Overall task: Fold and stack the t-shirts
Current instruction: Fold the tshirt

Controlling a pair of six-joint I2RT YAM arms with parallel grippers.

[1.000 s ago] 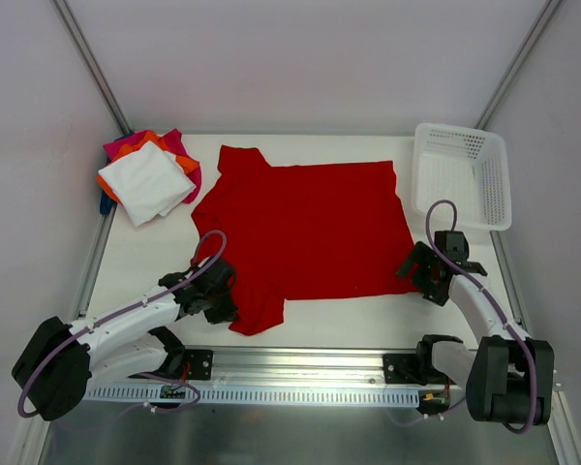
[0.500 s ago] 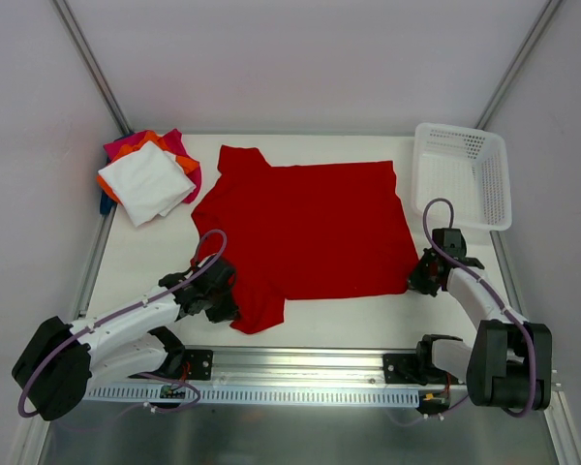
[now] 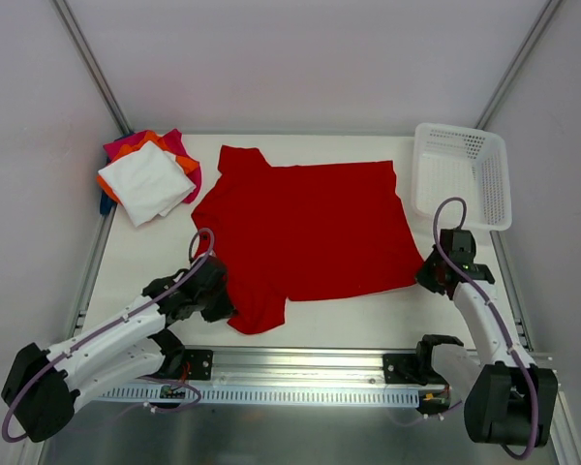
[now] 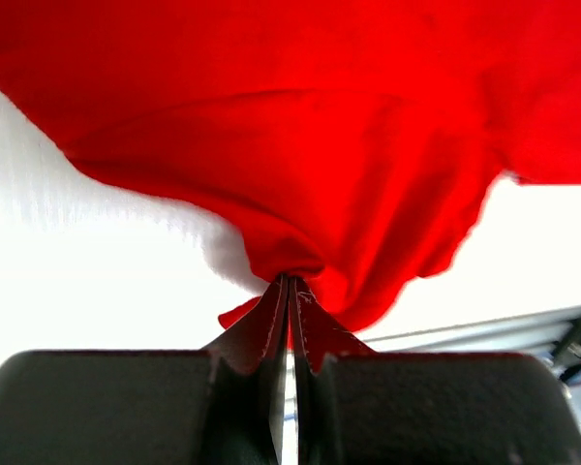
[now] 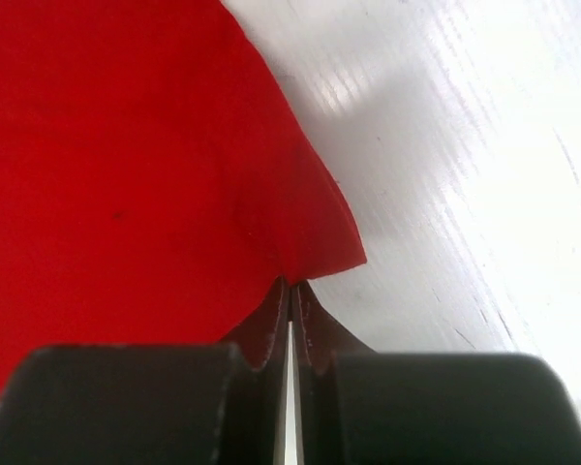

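A red t-shirt (image 3: pixel 310 228) lies spread on a tabletop (image 3: pixel 155 262); left jaws clamped on its near sleeve, right jaws on its near hem corner.

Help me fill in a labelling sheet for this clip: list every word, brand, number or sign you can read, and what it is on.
No text can be read in any view.
The red t-shirt is plain, with no print or tag showing.
The folded shirts and the white basket show no lettering.
Any marking on the small parts of the metal rail is too small to read.
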